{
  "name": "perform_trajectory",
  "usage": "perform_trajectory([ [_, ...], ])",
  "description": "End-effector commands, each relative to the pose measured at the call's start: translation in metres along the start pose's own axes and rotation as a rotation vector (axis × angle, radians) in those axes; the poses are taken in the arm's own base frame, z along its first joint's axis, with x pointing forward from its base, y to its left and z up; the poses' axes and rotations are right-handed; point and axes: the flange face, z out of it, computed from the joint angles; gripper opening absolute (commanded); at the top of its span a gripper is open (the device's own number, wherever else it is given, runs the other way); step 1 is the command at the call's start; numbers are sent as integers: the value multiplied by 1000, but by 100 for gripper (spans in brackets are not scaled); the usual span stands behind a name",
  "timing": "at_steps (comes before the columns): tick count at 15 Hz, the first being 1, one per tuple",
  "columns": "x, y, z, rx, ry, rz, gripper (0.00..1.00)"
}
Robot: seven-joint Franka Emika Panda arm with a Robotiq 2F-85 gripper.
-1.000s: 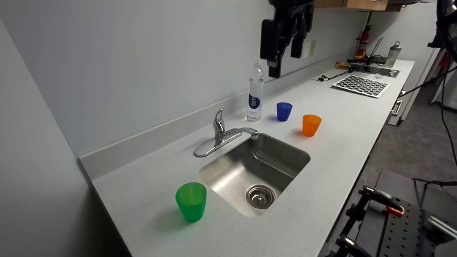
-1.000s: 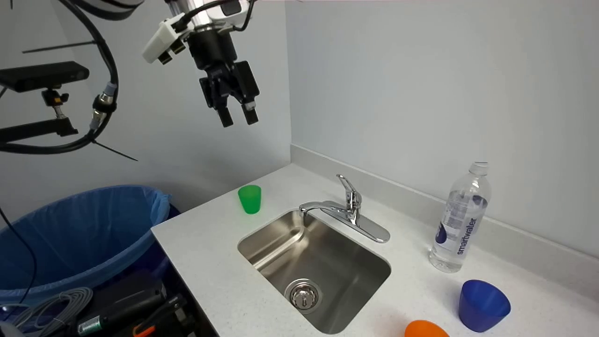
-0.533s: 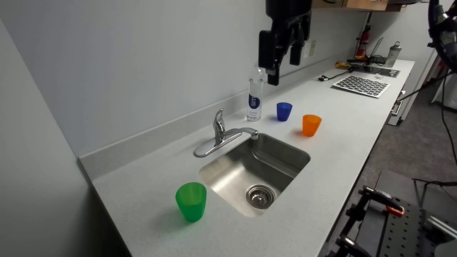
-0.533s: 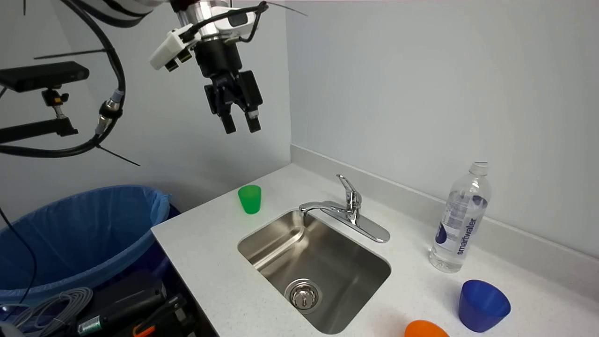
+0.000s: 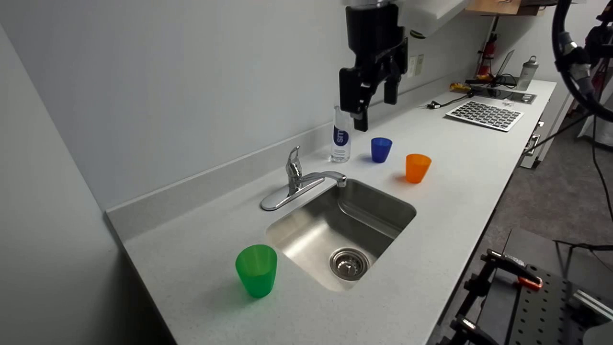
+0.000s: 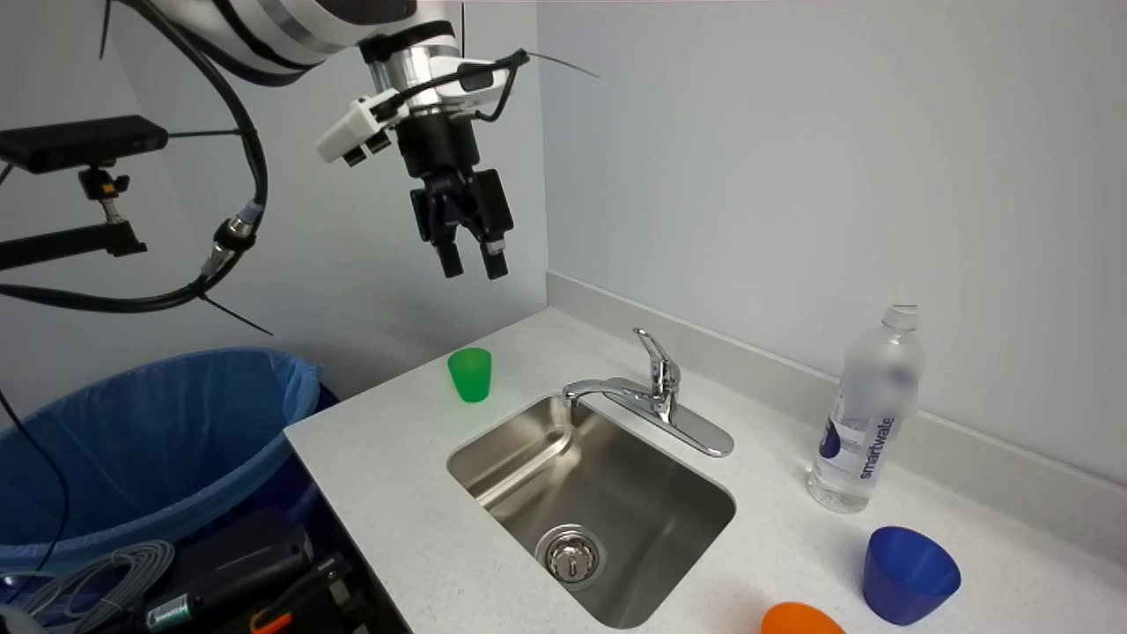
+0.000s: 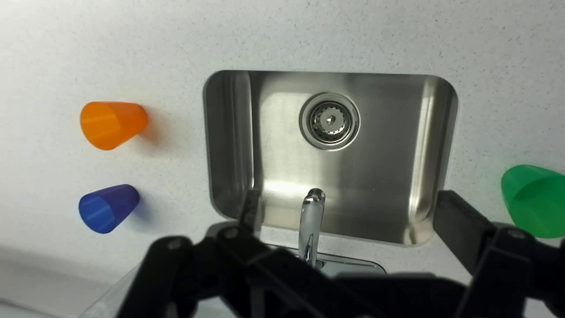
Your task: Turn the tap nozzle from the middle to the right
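Down it comes: over the last second the tool (image 6: 473, 262) has sunk lower in both exterior views, yet it hangs in the upper half of the frame in each, clear of everything on the bench (image 5: 431, 230). Its jaws are spread wide, with nothing held between them. The tap nozzle (image 7: 311, 221) hasn't stirred meanwhile; in the wrist view it stands at lower centre, reaching up the frame over the lower edge of the sink (image 7: 393, 145), a little right of the middle. So I'd say the turn itself is not begun, and this drop is the approach to it. In that wrist view the jaws lie either side of the nozzle, the one at frame left nearer, but that is only a line of sight: both exterior views show plain air below the tool. It seems a fair line-up; my guess is that the job wants more lowering, then a sideways push or a pinch to swing the nozzle. Whose right is meant I can't tell from here. The orange tumbler (image 7: 110, 123), the blue tumbler (image 7: 109, 207), the green tumbler (image 7: 536, 202) and the smartwater bottle (image 6: 854, 440) haven't moved and sit apart from the nozzle.
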Motion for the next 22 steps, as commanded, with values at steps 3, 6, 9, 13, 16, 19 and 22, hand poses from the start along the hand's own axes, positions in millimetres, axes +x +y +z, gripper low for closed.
perform_trajectory([
  [3, 4, -1, 8, 1, -14, 8, 100],
  [6, 5, -1, 9, 1, -14, 9, 100],
  [9, 5, -3, 11, -3, -14, 9, 100],
  [13, 16, -6, 22, -1, -30, 16, 100],
  [16, 24, -9, 32, 5, -50, 10, 100],
  [19, 37, -13, 46, 13, -58, 6, 100],
  [22, 57, -17, 56, 28, -40, 5, 100],
])
